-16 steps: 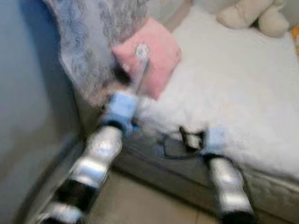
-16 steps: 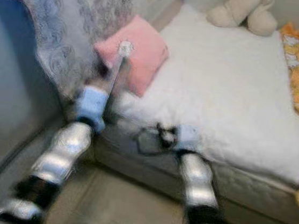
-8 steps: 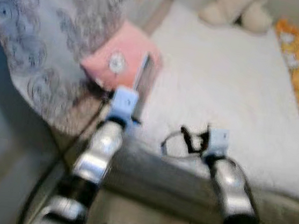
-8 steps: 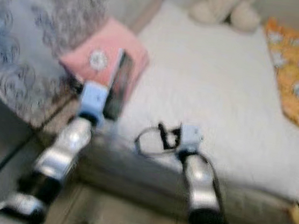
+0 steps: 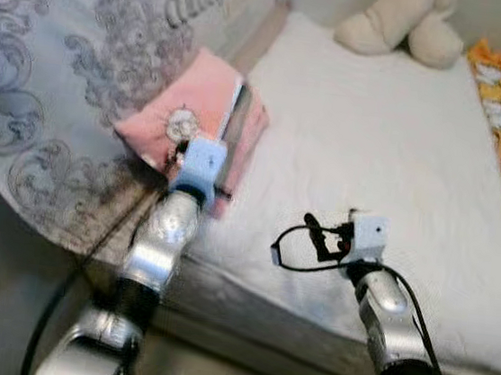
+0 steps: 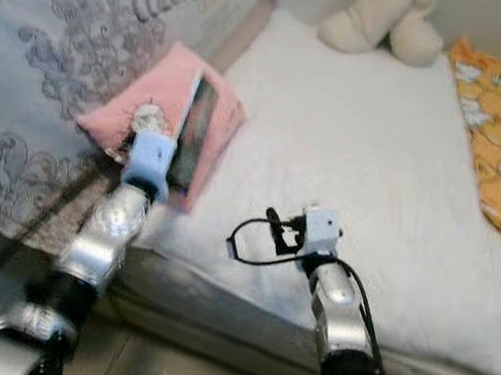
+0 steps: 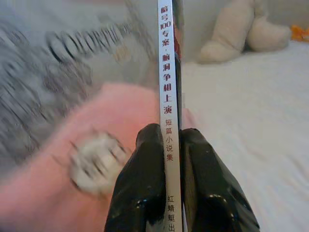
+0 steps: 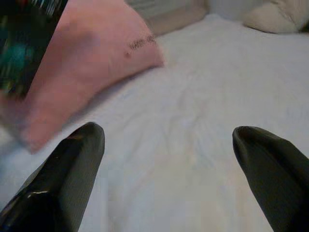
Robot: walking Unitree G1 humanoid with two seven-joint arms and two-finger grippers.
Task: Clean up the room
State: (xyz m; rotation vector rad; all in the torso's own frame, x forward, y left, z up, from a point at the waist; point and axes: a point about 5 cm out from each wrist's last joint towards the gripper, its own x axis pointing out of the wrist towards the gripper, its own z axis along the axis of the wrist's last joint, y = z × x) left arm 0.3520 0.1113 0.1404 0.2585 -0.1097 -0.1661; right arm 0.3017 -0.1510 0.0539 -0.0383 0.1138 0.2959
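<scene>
1. The book (image 7: 168, 82) is thin, with a white spine printed in dark Chinese characters and a dark cover.
2. It is held edge-on, spine toward the wrist camera, clamped between the two black fingers (image 7: 145, 183) of the left gripper (image 7: 167, 145).
3. From the head views, the book (image 5: 230, 140) hangs over the pink pillow (image 5: 191, 113), its length running along the pillow's bed-side edge.
4. The pink pillow is soft and square, with a round pale emblem on its face. It lies at the corner of the white bed (image 5: 373, 147), leaning against the grey patterned cloth (image 5: 54, 84).
</scene>
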